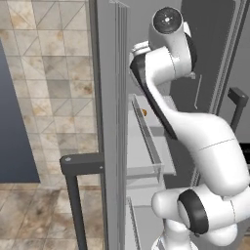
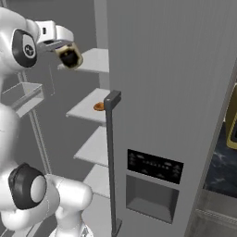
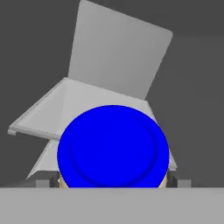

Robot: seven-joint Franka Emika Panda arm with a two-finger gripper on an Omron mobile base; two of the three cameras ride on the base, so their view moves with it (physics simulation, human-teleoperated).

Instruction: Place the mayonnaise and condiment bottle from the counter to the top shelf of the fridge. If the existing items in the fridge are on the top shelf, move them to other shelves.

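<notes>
My gripper [image 2: 62,45] is shut on the mayonnaise [image 2: 70,56], a pale jar held tilted in the air just off the front left corner of the top shelf [image 2: 95,61] inside the open fridge [image 2: 166,92]. In the hand view the jar's blue lid [image 3: 113,146] sits between my fingertips [image 3: 53,180], with pale shelf slabs [image 3: 65,109] beyond it. One golden-brown bun [image 2: 98,106] lies on the second shelf down, also seen as a small orange spot [image 1: 144,112]. The condiment bottle is out of view.
The fridge door [image 2: 152,166] with its dispenser panel and dark bar handle [image 2: 111,139] stands to the right of the shelves. A clear door bin [image 2: 23,95] hangs on the left. Black counter [image 2: 221,173] shows at far right. Another open door edge [image 1: 110,122] has a dark handle [image 1: 73,185].
</notes>
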